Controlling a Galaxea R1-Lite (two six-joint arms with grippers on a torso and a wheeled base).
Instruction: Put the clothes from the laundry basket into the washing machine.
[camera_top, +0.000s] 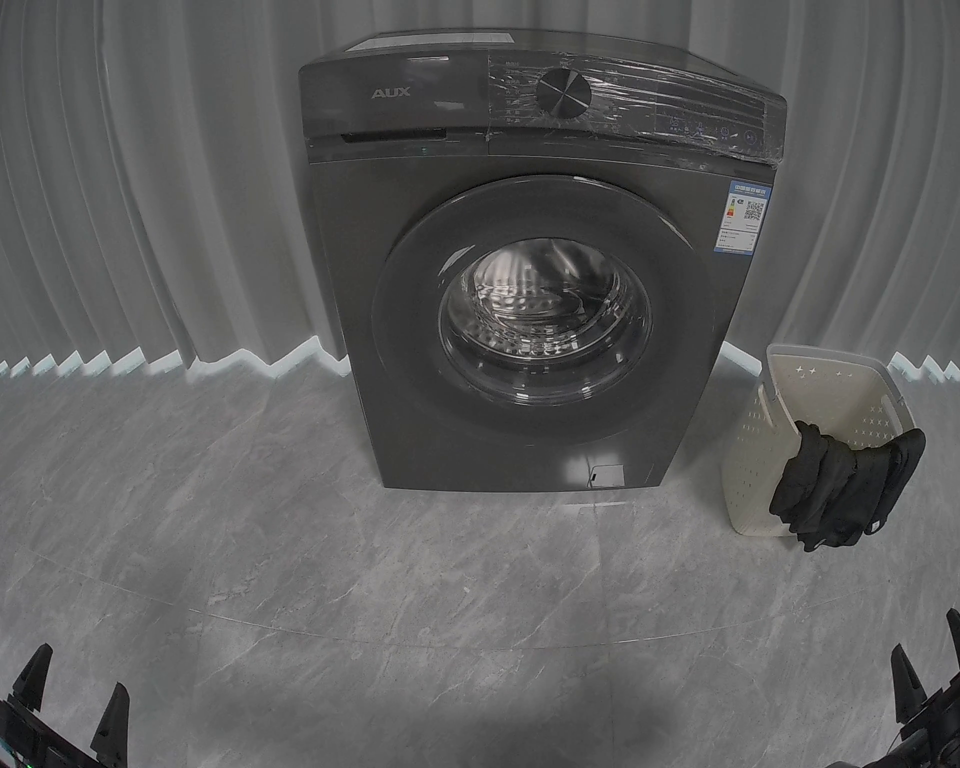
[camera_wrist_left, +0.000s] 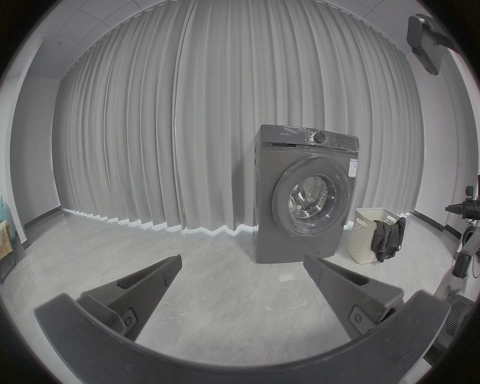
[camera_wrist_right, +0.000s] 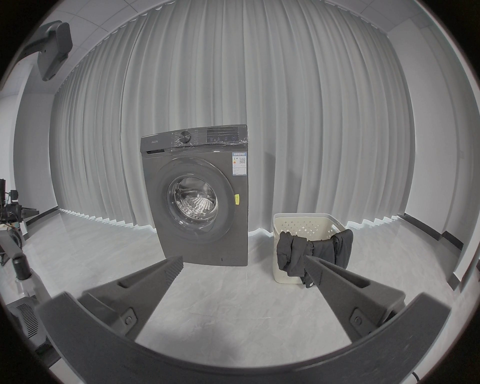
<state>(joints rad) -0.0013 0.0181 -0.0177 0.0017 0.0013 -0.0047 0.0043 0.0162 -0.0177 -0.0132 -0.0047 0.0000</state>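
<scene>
Closest in, low down at the bottom corners of the head view, are the two black pincers: the left gripper (camera_top: 72, 695) and the right gripper (camera_top: 930, 665). Both are spread wide open with nothing in them, just hanging over the grey marble-look tile floor (camera_top: 400, 600). Further out stands the dark grey front-loading washing machine (camera_top: 540, 300), its round glass door shut so you can see the shiny drum through it. Just beside it, on the robot's right, sits the cream perforated plastic laundry basket (camera_top: 755, 460). The black clothes (camera_top: 845, 485) are draped over its near rim, hanging down the outside. Pale pleated curtains (camera_top: 150, 180) run behind everything.
</scene>
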